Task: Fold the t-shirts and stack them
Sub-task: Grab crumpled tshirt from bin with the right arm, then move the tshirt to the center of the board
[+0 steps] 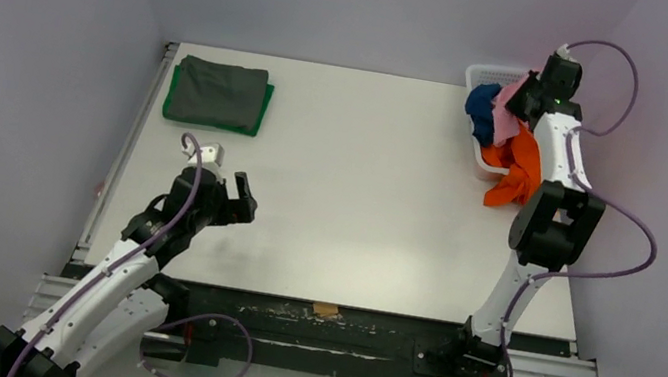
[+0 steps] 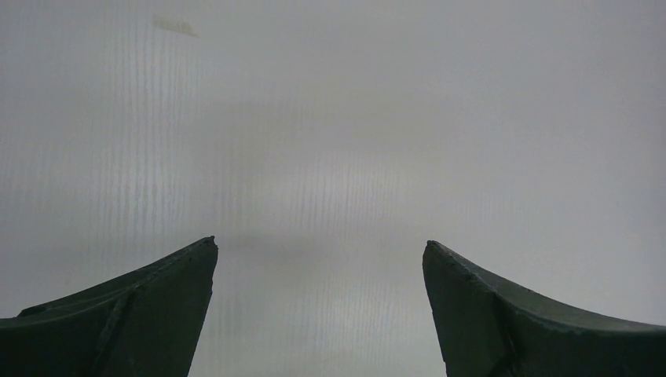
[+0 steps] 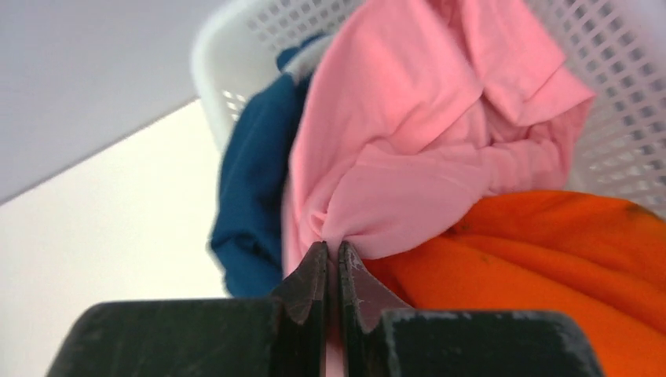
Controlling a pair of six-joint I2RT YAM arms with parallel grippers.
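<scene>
Pinching pink shirt (image 3: pixel 424 133) fold in right gripper (image 3: pixel 332 259), jaws nearly closed on cloth, over basket (image 3: pixel 628 94) at far right of table (image 1: pixel 358 203) | navy shirt (image 3: pixel 251 196), orange shirt (image 3: pixel 550 251) heaped in basket, orange spilling over rim | grey shirt (image 1: pixel 219 92) folded atop green shirt (image 1: pixel 267 109), far left | left gripper (image 2: pixel 320 243) wide open, empty, above table

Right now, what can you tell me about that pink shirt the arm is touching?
The pink t-shirt is soft, plain cloth, crumpled and bunched rather than folded, with a loose flap showing near its top. The right gripper is shut on a pinch of its fabric. It sits in the white mesh basket, pressed against the navy shirt on one side and resting on the orange shirt.
</scene>
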